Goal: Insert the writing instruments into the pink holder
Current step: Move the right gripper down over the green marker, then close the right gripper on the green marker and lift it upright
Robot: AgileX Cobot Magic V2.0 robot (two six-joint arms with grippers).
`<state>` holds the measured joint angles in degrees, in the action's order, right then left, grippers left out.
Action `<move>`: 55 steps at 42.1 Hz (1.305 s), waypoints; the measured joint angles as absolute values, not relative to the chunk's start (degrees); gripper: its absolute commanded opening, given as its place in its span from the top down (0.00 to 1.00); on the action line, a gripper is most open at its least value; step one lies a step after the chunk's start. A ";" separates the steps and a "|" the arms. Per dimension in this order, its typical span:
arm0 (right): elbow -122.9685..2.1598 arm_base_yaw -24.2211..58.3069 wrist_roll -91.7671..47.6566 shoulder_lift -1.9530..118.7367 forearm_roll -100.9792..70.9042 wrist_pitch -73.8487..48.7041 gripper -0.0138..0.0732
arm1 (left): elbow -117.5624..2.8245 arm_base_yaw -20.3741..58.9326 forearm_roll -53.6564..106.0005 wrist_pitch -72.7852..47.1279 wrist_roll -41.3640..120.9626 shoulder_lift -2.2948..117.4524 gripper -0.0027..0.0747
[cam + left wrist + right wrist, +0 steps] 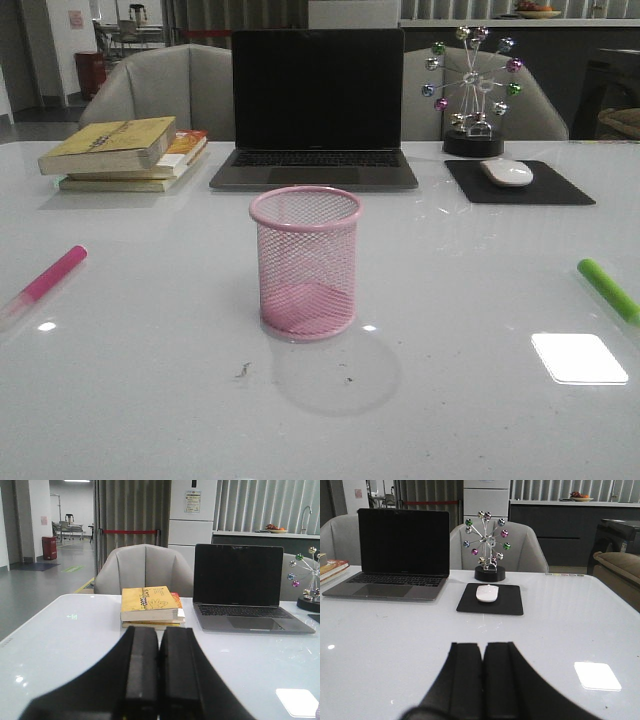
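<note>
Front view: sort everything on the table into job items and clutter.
Job: pink holder, magenta marker, green marker.
Clutter: laptop, book stack, mouse on its pad, ball ornament.

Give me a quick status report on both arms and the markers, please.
Left gripper and right gripper: jaws shut, empty. Pink marker and green marker lie flat on the table, either side of the upright, empty pink holder. Path clear.
</note>
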<state>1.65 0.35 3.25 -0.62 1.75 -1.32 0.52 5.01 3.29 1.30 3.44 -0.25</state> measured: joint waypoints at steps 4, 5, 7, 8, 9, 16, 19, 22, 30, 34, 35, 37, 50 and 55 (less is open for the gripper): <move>1.65 0.35 3.25 -0.62 1.75 -1.18 0.78 | 0.52 5.01 3.29 2.07 3.44 -0.25 0.84; 1.65 0.35 3.25 -0.62 1.75 -0.92 0.78 | 0.52 5.01 3.29 2.55 3.44 -0.25 0.84; 1.65 0.35 3.25 -0.62 1.75 0.00 0.78 | 0.52 5.01 3.29 3.06 3.44 -0.25 0.84; 1.65 0.35 3.25 -0.62 1.64 0.48 0.78 | 0.31 5.01 3.29 3.33 3.44 -0.25 0.84; 1.36 0.35 3.25 -0.62 1.64 0.66 0.78 | 0.21 5.01 3.29 3.31 3.44 -0.25 0.84; -6.24 0.35 3.25 -0.62 1.64 -1.03 0.78 | -7.54 5.01 3.29 1.89 3.44 -0.25 0.84; -11.42 0.35 3.25 -0.62 1.64 -3.30 0.78 | -13.54 5.01 3.29 -1.22 3.44 0.00 0.84; -17.32 0.35 3.25 -0.12 1.64 -6.55 0.78 | -20.57 5.01 3.29 -5.92 3.44 1.83 0.84; -28.96 0.35 3.25 7.79 1.54 -16.19 0.78 | -34.20 5.01 3.29 -18.22 3.44 11.23 0.84; -32.31 0.35 3.25 12.65 1.52 -21.59 0.78 | -37.74 5.01 3.29 -24.50 3.44 16.06 0.84; -32.84 0.35 3.25 14.00 1.52 -22.79 0.78 | -38.09 5.01 3.29 -25.64 3.44 17.02 0.84; -33.28 0.35 3.25 15.96 1.32 -25.35 0.78 | -38.38 5.01 3.29 -27.96 3.44 19.13 0.84; -33.38 0.35 3.25 29.93 0.82 -41.62 0.78 | -38.50 5.01 3.11 -40.70 3.44 30.70 0.84; -33.38 0.35 3.25 34.17 0.73 -43.23 0.77 | -38.50 5.01 3.24 -41.90 3.44 34.11 0.84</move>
<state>-33.38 0.35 3.25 34.17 0.73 -43.23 -38.50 5.01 3.24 -41.90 3.44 34.11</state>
